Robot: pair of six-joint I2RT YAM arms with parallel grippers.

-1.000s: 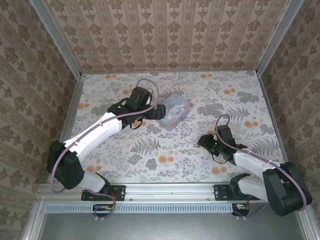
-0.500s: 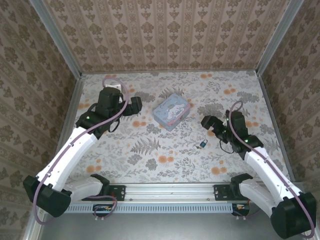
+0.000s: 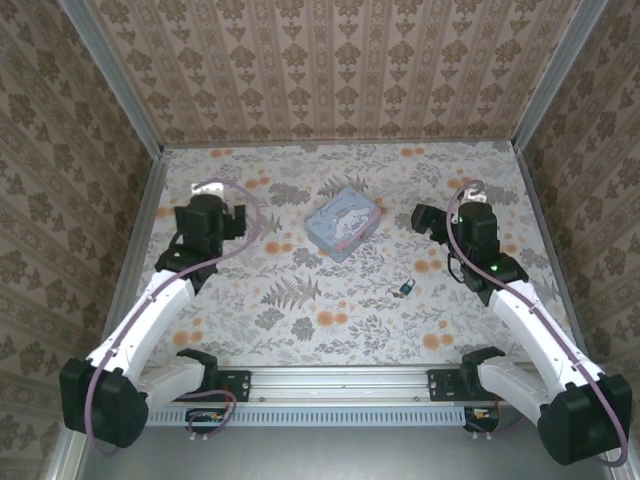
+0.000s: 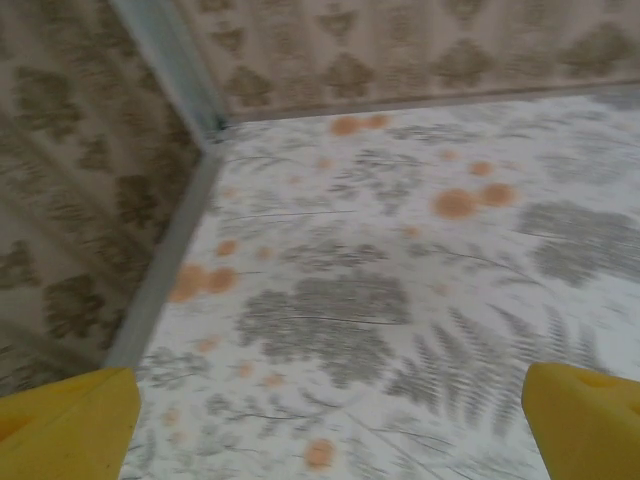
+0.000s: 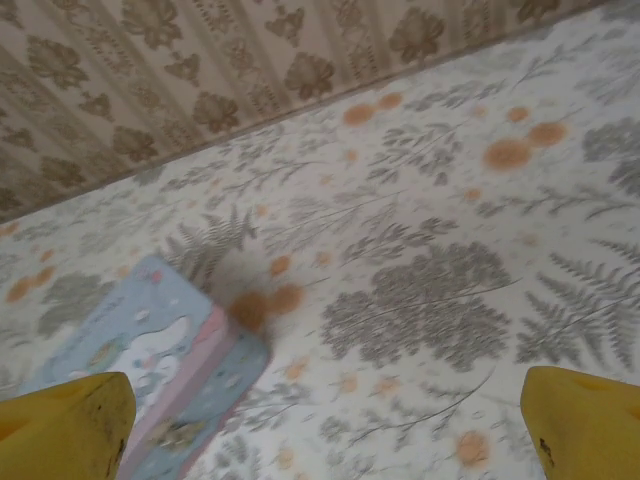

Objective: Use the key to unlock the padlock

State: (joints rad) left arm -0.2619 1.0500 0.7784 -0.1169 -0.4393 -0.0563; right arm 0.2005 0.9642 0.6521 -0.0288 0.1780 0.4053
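The tiny blue padlock [image 3: 408, 288] lies loose on the floral table, in front of the tin and right of centre. A small dark bit at its left side looks like the key [image 3: 396, 292]; I cannot tell whether it sits in the lock. My right gripper [image 3: 424, 220] hangs open behind the padlock, well clear of it. Its yellow fingertips [image 5: 65, 425] stand far apart with nothing between them [image 5: 325, 430]. My left gripper [image 3: 243, 225] is far off at the left, also open and empty [image 4: 325, 430].
The pastel blue-pink tin [image 3: 343, 222] sits at mid-table between the two grippers; its corner is at the lower left of the right wrist view [image 5: 150, 370]. Patterned walls and a metal frame rail [image 4: 165, 265] close the table on three sides.
The right gripper opened, left the padlock on the table and drew back and up. The left arm pulled away from the tin toward the left.
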